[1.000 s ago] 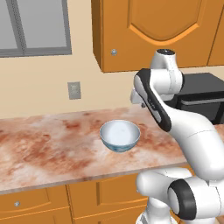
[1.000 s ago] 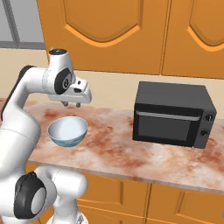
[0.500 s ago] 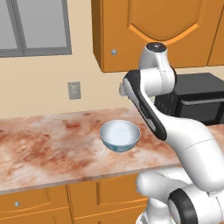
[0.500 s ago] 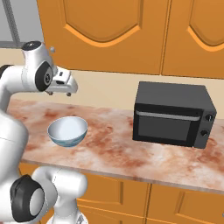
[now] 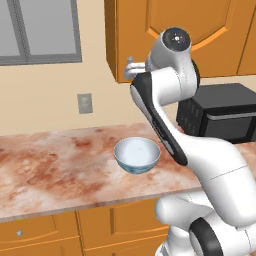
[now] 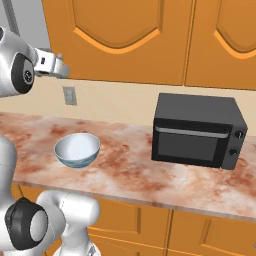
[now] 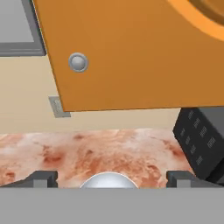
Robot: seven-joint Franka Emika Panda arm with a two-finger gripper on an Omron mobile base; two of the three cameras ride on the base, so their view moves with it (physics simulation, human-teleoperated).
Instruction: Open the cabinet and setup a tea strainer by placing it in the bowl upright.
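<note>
The cabinet (image 5: 150,35) hangs above the counter with its arched door shut, and its small silver knob (image 7: 78,62) shows near the door's lower left corner. My gripper (image 5: 131,67) is raised in front of that lower left corner, apart from the door. In the hand view my gripper (image 7: 111,179) is open, tips wide apart with nothing between them. The pale bowl (image 5: 137,155) stands upright on the counter below, also seen as bowl (image 6: 77,149). The tea strainer is out of view.
A black microwave (image 6: 197,131) stands on the marbled counter (image 5: 55,170) to the right of the bowl. A wall outlet (image 5: 85,102) and a grey window (image 5: 42,30) are to the left of the cabinet. Low drawer fronts (image 5: 40,232) run under the counter.
The arm has swung up and left from above the bowl to the cabinet's lower left corner. The jaws have spread wider apart.
</note>
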